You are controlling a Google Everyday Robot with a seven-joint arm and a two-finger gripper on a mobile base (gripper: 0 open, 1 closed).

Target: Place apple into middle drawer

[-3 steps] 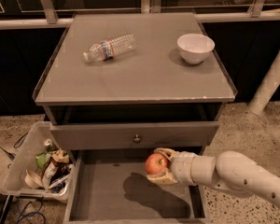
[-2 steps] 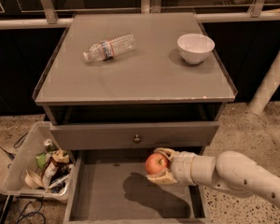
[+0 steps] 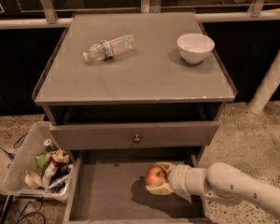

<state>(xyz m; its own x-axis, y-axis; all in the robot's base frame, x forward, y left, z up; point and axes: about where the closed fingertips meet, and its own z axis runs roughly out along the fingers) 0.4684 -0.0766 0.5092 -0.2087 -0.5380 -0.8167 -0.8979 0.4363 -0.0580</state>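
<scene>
While arm (image 3: 238, 188) enters from lower right of frame, gripper (image 3: 155, 178) sits over right half of middle drawer (image 3: 107, 190), lower centre.

Gripper state: fingers (image 3: 159, 189) closed onto apple (image 3: 155, 174); one pad above, one below as seen; fruit fills the gap.
Apple pos.: lower centre of frame, inside drawer outline, nearer R wall than L; red-orange skin faces camera.
Apple/floor contact: cannot tell; dark shadow lies on drawer floor just below and left of fruit.
Middle drawer: stands open toward bottom edge of frame; flat grey floor, low thin side walls L and R.
Upper drawer front (image 3: 93, 135): shut, directly above open drawer; small round metal knob (image 3: 136, 138) at mid-width.
Cabinet top (image 3: 144, 80): grey slab w/ thin raised rim, centre of frame.
Bottle (image 3: 108, 47): clear plastic, lying on its side, upper-left area of top, neck end toward left.
Bowl (image 3: 195, 47): white, upright, upper-right area of top, well apart from bottle.
Bin (image 3: 18, 164): translucent, lower left, beside cabinet; holds mixed wrappers and scraps.
Floor (image 3: 252, 129): speckled, visible right of cabinet.
Post (image 3: 270, 80): white, tilted, right edge of frame.
</scene>
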